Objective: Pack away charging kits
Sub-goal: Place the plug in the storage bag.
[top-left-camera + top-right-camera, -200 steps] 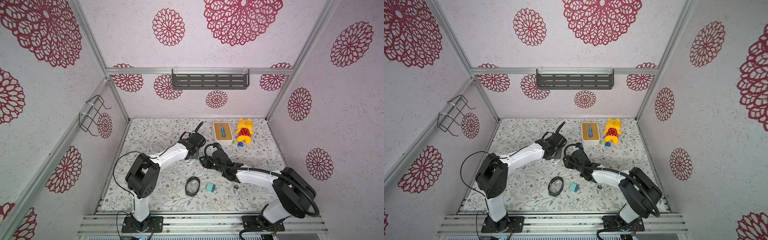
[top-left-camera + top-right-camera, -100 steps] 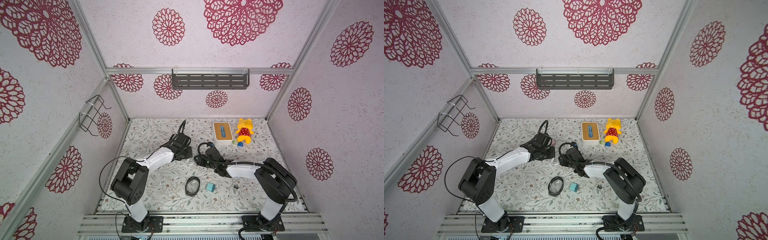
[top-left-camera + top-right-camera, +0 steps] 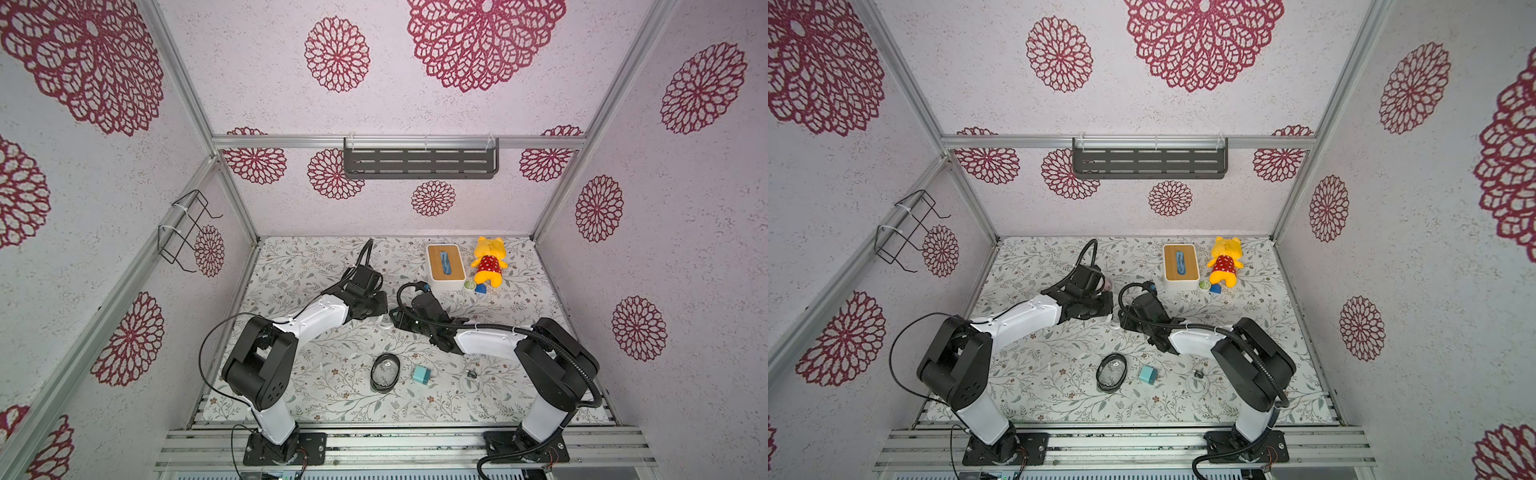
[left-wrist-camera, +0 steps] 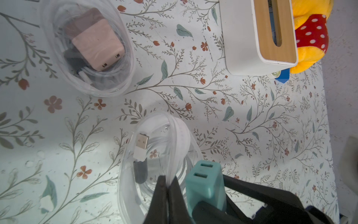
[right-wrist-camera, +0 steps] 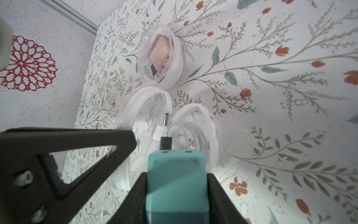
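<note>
Right claw [image 5: 175, 174] gripping teal charger [image 5: 175, 194], near case rim [image 4: 179, 131]

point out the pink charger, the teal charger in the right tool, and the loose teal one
pink charger [image 4: 97, 46]: left wrist view, flat pink face
held teal charger [image 5: 175, 174]: right wrist view, broad teal face
loose teal charger [image 3: 422, 374]: a top view, cube's middle

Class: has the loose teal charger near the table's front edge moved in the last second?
No. The teal charger stays in the same spot beside the dark-rimmed oval case.

Arms reach toward each other; left tool [image 4: 167, 187] pinched, right tool [image 5: 176, 174] clamping.
</note>
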